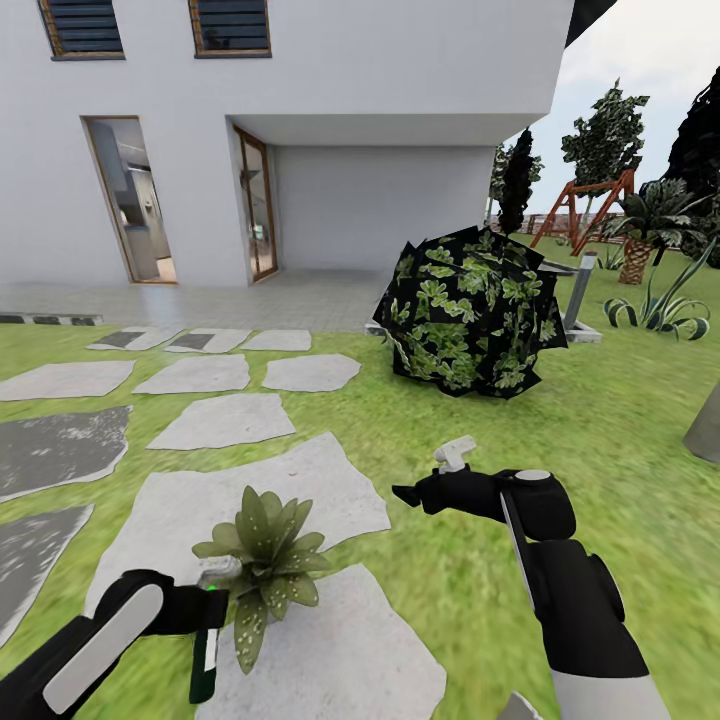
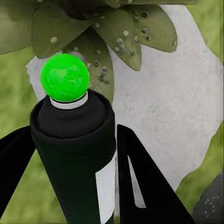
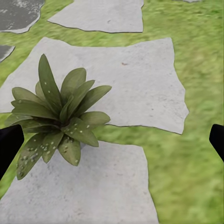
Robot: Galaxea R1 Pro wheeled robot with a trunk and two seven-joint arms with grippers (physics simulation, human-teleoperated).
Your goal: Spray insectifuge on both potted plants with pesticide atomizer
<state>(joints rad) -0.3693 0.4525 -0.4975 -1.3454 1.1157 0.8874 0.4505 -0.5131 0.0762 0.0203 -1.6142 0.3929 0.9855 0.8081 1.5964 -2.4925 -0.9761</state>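
Lawn with flat grey stepping stones (image 1: 225, 420) fronts a white house (image 1: 300, 120), and a dark round bush (image 1: 470, 312) stands beyond the stones. On the nearest slab sits one potted plant (image 1: 262, 555), a rosette of pointed, white-speckled leaves. The left gripper (image 1: 195, 610) has its jaws clamped on the pesticide atomizer (image 1: 206, 655), which is held just beside the plant, on the robot's left side of it. In the head view the bottle's long axis runs steeply down from the jaws, green-based end lowest and bright green head uppermost, close against the rosette. The left wrist view looks along that axis: the atomizer (image 2: 74, 154) shows end-on, with a bright green round end (image 2: 65, 77) pointing toward the leaves (image 2: 100, 37) directly past it, a jaw on each side of the black body. The right gripper (image 1: 432, 492) hangs over the grass, on the far side of the plant from the atomizer and farther from it; its jaws stand apart and hold nothing. Its wrist view gives the whole rosette (image 3: 58, 119) from above, set across the seam between two slabs, which the left wrist view crops. Judged from this, spraying falls to the left arm.
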